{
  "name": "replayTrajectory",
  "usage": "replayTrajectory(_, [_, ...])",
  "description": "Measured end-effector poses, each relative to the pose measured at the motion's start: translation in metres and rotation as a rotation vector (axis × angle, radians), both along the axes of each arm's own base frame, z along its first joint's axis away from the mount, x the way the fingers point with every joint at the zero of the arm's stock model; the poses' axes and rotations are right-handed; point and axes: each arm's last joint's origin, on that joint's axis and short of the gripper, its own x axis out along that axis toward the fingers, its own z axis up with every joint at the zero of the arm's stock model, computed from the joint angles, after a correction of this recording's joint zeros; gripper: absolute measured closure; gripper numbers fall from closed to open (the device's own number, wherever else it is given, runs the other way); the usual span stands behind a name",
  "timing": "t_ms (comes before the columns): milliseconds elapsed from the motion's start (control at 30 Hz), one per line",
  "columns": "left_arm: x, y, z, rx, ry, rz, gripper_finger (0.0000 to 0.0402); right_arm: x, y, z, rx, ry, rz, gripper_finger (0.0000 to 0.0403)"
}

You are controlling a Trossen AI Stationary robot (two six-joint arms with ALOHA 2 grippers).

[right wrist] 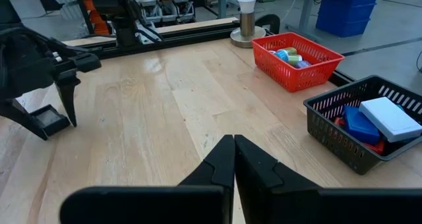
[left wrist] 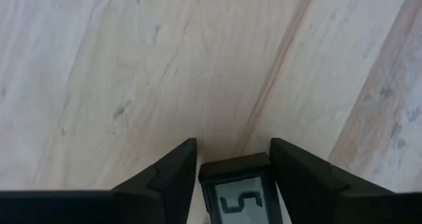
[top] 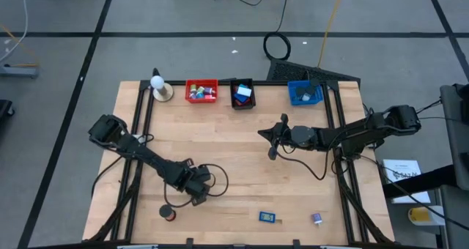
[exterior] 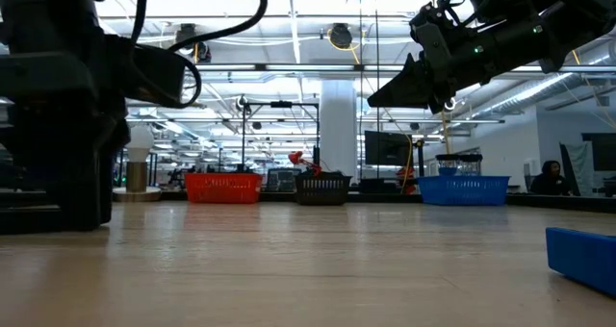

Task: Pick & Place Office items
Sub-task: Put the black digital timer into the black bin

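Note:
A small black-framed rectangle (left wrist: 236,184) with a grey display sits between the fingers of my left gripper (left wrist: 234,148), which is part open around it over the near left part of the table (top: 199,196). From the right wrist view, the same gripper (right wrist: 56,128) points down with the rectangle (right wrist: 47,120) at its fingertips. My right gripper (top: 262,134) hovers shut and nearly level above the table's middle, holding nothing (right wrist: 232,145). A red-and-black roll (top: 169,213), a blue piece (top: 267,217) and a purple clip (top: 316,218) lie flat near the front edge. My left gripper straddles the black-framed rectangle at two opposite side edges (left wrist: 203,178), one finger (left wrist: 175,181) on each side. The fingers come from above, pointing steeply down. The rectangle lies flat, display up, low at the fingertips; whether it rests on the table cannot be told.
Along the far edge stand a red bin (top: 201,91), a black bin (top: 242,94) and a blue bin (top: 304,94), each holding pieces. A white ball on a round tan base (top: 160,88) stands at the far left. Bare wood lies between the two arms.

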Motion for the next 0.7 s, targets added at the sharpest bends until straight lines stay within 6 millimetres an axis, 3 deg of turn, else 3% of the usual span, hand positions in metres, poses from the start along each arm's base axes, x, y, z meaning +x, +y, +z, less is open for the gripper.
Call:
replayTrajectory(500, [-0.0020,-0.0030,0.0001,-0.006,0.007,-0.010,0.0116,0.0000,0.0000,0.0000,0.000,0.000,0.000,0.0399])
replayTrajectory(700, [-0.0045,-0.0084,0.0001,-0.023,0.008,-0.012,0.0118,0.0000,0.0001,0.0000,0.000,0.000,0.000,0.0399])
